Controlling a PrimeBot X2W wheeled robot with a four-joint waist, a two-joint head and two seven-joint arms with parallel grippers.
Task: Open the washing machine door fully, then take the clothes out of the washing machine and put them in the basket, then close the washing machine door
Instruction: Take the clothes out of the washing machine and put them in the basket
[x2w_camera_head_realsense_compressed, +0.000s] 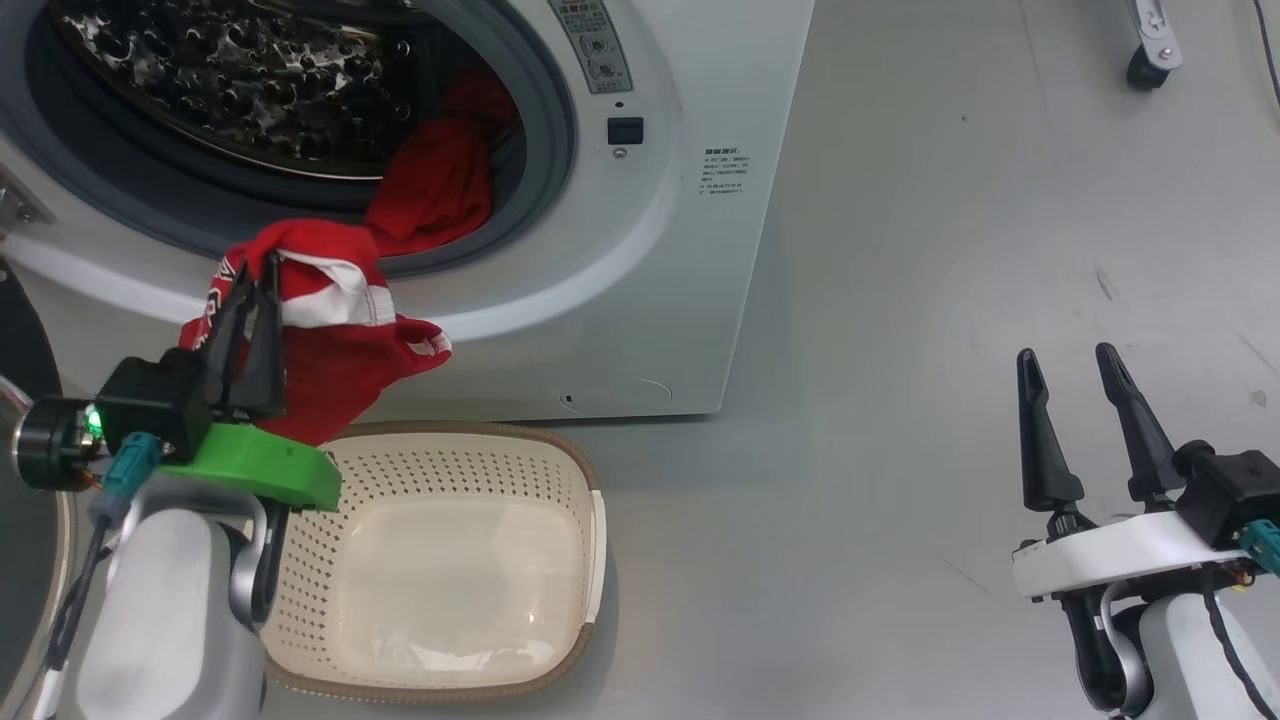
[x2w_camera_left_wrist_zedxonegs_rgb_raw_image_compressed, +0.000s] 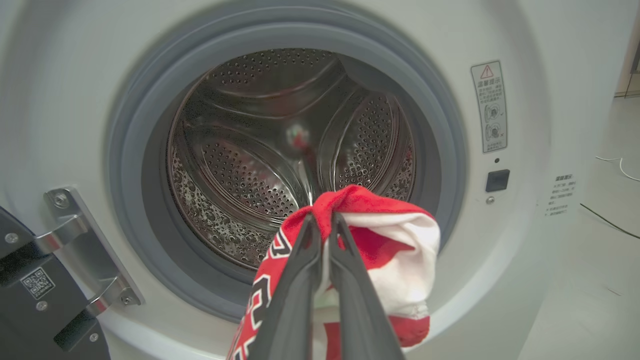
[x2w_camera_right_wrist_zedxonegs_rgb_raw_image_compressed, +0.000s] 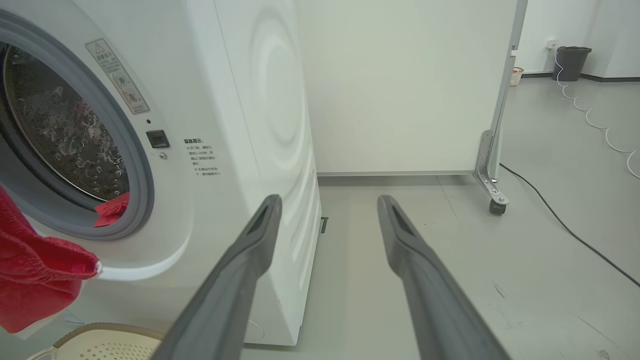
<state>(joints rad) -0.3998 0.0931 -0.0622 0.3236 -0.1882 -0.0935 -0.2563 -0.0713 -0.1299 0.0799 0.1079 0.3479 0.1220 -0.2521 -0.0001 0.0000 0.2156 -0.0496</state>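
Left gripper is pinched shut on a red jersey, holding it clear of the washer mouth above the basket's far left rim, likely to drop it. A second garment lies in the drum, right side. Right gripper idles far right, fingers wide. Door hangs open at left. Path down looks clear.

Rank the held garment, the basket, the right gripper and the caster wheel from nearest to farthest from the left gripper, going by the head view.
1. The held garment, pinched in the left gripper itself.
2. The basket, just below it.
3. The right gripper, open, far across at lower right.
4. The caster wheel, farthest off at top right.
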